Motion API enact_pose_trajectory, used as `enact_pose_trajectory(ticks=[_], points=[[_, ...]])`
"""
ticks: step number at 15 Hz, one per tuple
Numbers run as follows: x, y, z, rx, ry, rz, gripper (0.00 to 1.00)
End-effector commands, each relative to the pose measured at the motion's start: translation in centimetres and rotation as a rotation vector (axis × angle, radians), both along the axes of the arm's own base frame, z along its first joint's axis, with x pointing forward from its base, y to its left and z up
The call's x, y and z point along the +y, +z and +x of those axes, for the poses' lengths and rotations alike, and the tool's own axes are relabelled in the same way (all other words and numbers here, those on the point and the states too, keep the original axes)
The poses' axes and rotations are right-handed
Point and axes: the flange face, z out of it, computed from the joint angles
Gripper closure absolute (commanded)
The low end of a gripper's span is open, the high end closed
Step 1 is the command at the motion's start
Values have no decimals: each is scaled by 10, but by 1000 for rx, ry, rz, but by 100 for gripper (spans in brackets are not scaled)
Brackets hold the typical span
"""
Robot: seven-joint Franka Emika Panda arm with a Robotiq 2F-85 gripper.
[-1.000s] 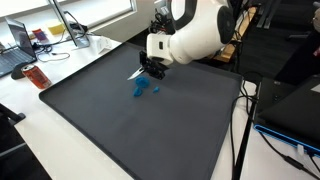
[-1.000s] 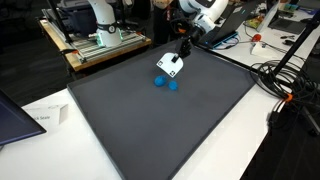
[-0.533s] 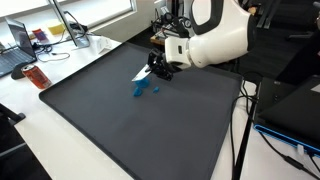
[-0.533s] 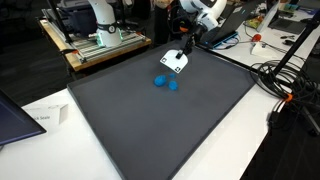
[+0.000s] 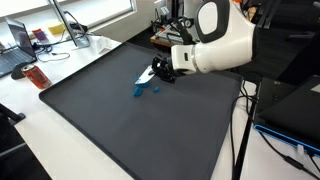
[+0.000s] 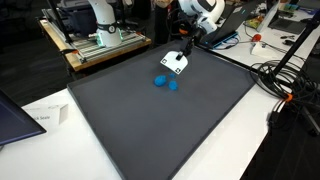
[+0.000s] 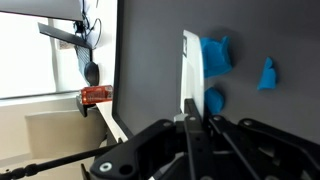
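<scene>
Gripper (image 5: 162, 70) clamped on a white card (image 7: 190, 70), carrying it above the mat (image 5: 110, 130) near its far edge; setting it down calls for clearing the blue pieces (image 6: 166, 83).

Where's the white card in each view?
In an exterior view: white card just left of the end effector, on the far part of the mat.
In an exterior view: white card near the mat's far corner.
Wrist view: white card edge-on at centre, clamped in the end effector.
Shared landmark: blue pieces beside it.
</scene>
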Motion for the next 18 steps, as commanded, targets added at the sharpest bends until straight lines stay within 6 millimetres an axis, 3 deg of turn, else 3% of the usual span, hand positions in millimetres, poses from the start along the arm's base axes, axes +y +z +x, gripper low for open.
enact_pose_trajectory(ticks=[1,6,10,14,18], points=[[-4,20,7,60,8,72,99],[-34,70,23,125,0,201,99],[-61,103,33,205,20,400,99],[-90,120,40,270,57,593,99],[-119,123,40,336,87,793,99]])
